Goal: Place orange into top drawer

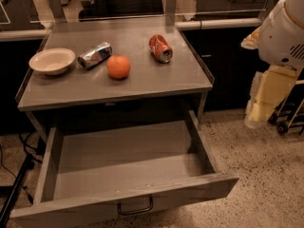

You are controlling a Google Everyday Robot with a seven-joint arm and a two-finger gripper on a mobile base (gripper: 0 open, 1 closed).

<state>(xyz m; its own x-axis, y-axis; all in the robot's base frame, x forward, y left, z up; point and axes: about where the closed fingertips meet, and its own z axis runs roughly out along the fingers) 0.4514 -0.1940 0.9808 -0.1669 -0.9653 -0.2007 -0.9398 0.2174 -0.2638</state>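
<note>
Camera view, the only one:

- Worktop (142, 87) fills the upper half of the frame. It's grey metal with a raised lip along the sides.
- Orange (118, 66) sits on the worktop, a bit left of centre. It's not in the drawer.
- Silver can (95, 55) lies on its side just up-left of the orange, close to it but not clearly touching.
- Bowl (52, 61) is at the left edge of the worktop, upright and pale, just beside the silver can.
- Red can (160, 48) lies on its side up-right of the orange, clear of it, with its open end facing lower right.
- Top drawer (190, 194) is pulled well out below the worktop and takes up the lower half of the frame. The floor of the drawer is visible. The front panel runs along the bottom edge, tilted slightly up to the right.
- Handle (136, 208) is a dark loop at the centre of the panel.
- Claw (256, 112) is at the right edge of the frame at mid height, a cream-coloured piece hanging under the white arm housing (285, 37). It's off the worktop, over the speckled floor (266, 175), well apart from the orange and holding nothing I can see. It's wide open.
- Cart wheel (283, 127) sits at far right behind the claw.
</note>
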